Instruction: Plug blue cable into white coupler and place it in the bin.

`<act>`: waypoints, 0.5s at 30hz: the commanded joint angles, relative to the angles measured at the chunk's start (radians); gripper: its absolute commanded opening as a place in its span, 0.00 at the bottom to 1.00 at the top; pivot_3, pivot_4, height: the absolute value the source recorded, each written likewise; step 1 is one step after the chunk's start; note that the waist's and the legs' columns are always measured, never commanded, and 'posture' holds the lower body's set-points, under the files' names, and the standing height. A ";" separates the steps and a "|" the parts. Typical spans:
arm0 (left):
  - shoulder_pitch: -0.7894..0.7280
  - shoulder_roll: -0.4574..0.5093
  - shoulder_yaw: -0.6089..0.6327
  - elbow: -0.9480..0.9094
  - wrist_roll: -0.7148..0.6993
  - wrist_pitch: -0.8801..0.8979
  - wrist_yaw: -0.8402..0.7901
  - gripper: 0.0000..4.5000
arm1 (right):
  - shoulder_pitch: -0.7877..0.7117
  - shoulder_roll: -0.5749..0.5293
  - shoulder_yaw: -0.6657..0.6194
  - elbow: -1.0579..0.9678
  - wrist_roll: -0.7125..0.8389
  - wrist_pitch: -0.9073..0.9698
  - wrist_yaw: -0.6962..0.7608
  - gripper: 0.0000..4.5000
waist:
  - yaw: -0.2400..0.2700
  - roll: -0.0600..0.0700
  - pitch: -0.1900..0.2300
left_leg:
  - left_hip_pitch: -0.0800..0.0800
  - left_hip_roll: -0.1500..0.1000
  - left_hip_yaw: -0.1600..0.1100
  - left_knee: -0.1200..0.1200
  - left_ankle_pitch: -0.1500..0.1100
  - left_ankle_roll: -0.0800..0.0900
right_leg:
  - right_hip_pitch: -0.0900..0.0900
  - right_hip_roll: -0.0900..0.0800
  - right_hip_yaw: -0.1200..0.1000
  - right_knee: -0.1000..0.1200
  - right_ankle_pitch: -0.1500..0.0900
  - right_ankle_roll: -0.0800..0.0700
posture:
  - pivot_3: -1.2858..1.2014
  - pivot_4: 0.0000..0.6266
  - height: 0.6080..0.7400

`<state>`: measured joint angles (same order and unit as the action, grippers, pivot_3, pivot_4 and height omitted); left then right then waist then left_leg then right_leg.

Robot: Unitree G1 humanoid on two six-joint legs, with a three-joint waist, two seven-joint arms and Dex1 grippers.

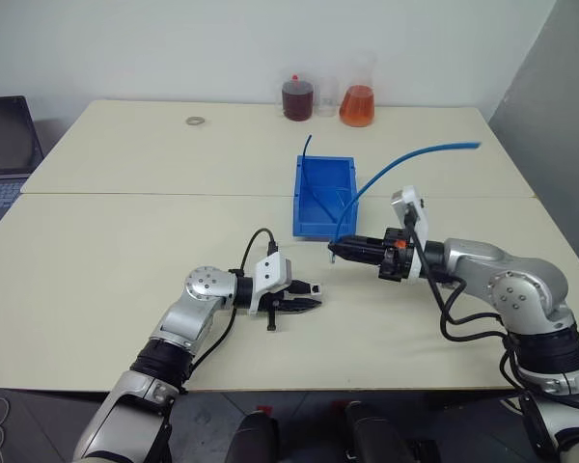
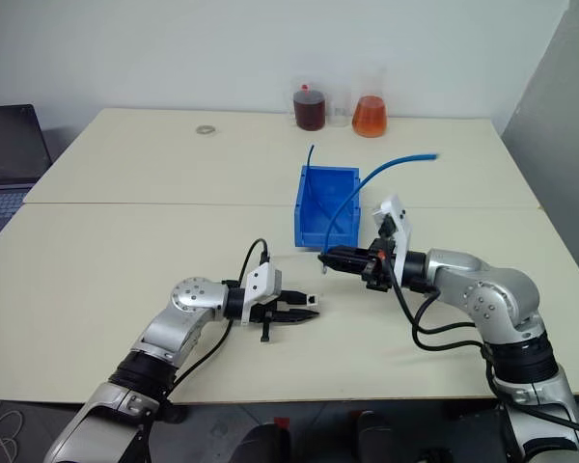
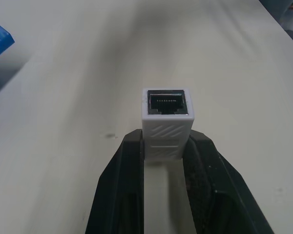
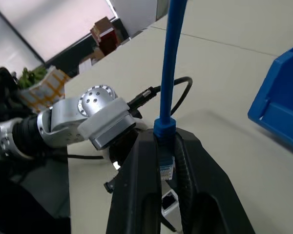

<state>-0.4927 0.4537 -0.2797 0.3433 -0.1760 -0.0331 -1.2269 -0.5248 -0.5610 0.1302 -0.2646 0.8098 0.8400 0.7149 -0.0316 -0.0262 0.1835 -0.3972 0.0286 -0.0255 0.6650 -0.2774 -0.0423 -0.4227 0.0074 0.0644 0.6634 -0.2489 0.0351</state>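
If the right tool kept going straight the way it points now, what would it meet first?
Most likely the left tool and the small white plastic coupler it holds. The right tool grips the light-blue cable by its plug and points at them; exact alignment is unclear.

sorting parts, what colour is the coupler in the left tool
White coupler with a dark socket; left wrist view shows it best.

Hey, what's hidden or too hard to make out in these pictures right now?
- White coupler: its rear end, covered by the left tool's fingers in the left wrist view.
- Blue cable: its far end, cut off by the top edge of the right wrist view.
- Bin: its contents, too small to identify in the left eye view.
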 commanded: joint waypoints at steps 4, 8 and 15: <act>-0.025 -0.014 0.003 0.037 0.020 -0.043 -0.011 0.17 | 0.060 0.025 0.105 0.001 -0.223 -0.265 0.111 0.03 | 0.000 0.000 0.000 | 0.000 0.000 0.000 0.000 0.000 0.000 | 0.000 0.000 0.000 0.000 0.000 0.000 | 0.52 0.24 1.00; -0.022 -0.017 0.009 0.034 0.021 -0.032 -0.011 0.17 | 0.061 0.083 0.112 0.061 -0.277 -0.355 0.136 0.03 | -0.001 0.000 0.000 | 0.001 0.000 0.000 0.001 0.000 0.000 | 0.000 0.000 0.000 0.001 0.000 0.000 | 0.52 0.24 1.00; -0.015 -0.013 0.011 0.010 0.017 0.000 -0.008 0.17 | 0.067 0.132 0.149 0.164 -0.379 -0.485 0.205 0.03 | 0.000 0.000 0.000 | 0.001 0.000 0.000 0.001 0.000 0.000 | 0.001 0.000 0.000 0.002 0.000 0.000 | 0.52 0.24 1.00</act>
<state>-0.5062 0.4384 -0.2791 0.3888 -0.1527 -0.0469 -1.2333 -0.4553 -0.4358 0.2828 -0.1008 0.4479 0.4015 0.8921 -0.0318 -0.0262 0.1835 -0.3962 0.0288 -0.0256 0.6662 -0.2773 -0.0424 -0.4221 0.0078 0.0645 0.6651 -0.2486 0.0347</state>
